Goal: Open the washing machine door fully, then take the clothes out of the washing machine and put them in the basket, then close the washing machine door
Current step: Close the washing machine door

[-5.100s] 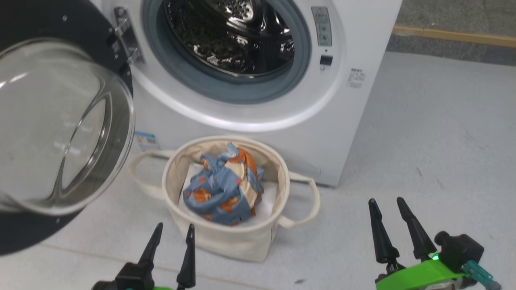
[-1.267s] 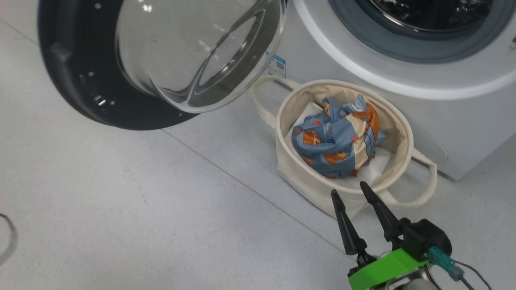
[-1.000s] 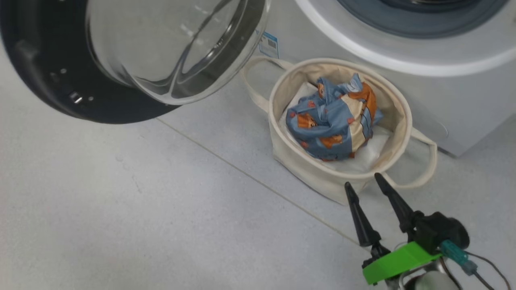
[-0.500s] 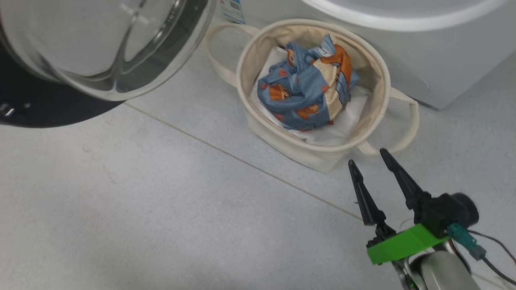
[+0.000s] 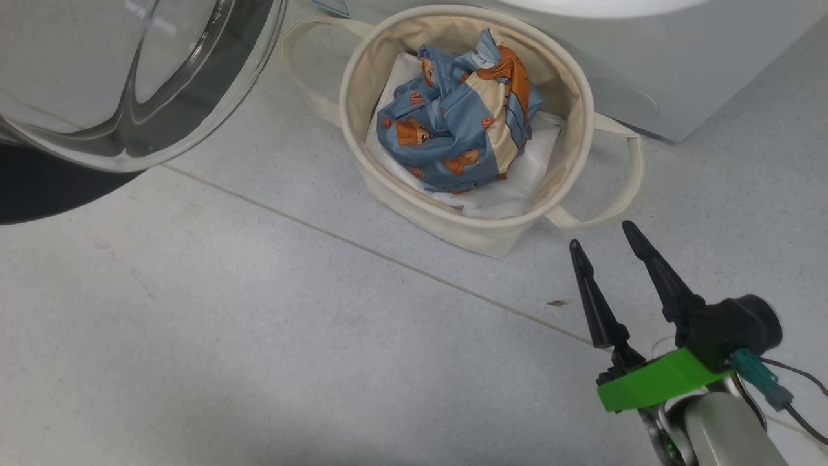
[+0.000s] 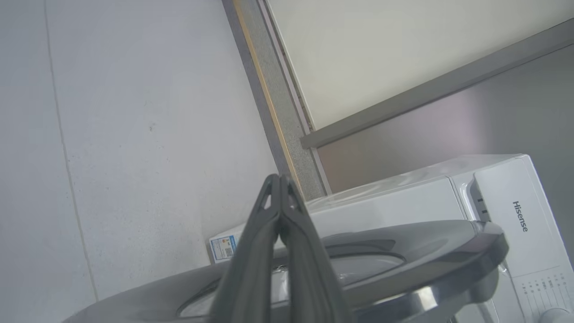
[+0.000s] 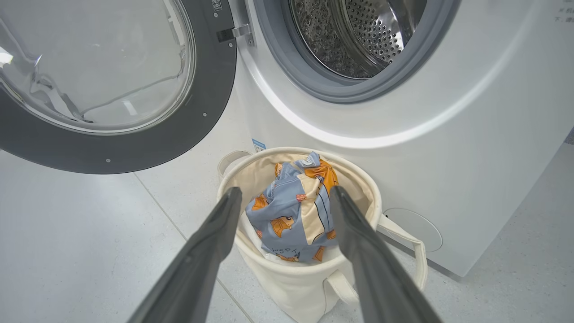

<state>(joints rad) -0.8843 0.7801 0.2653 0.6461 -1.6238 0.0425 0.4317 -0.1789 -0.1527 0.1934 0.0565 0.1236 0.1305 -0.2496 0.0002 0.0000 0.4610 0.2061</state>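
Observation:
The washing machine door (image 7: 134,148) hangs open at the left, its glass porthole (image 5: 123,71) bulging toward me. The washing machine (image 7: 471,134) shows its bare steel drum (image 7: 358,40). In front of it stands the cream basket (image 5: 582,103), with the blue bear-print clothes (image 5: 456,123) bunched inside on a white sheet. My right gripper (image 5: 599,234) is open and holds nothing, well above the floor just in front of the basket's near handle. My left gripper (image 6: 280,179) is shut with nothing in it. It points past the door's dark rim (image 6: 426,251); I cannot tell if they touch.
Pale grey floor tiles (image 5: 259,336) spread to the left and front of the basket. A wall with a grey skirting strip (image 6: 278,112) runs behind the washing machine (image 6: 506,202). A small blue sticker (image 7: 258,145) sits low on the machine's front.
The head camera has swung down and left, so basket and door have shifted in the picture. The right gripper stays open near the basket. The clothes lie as before.

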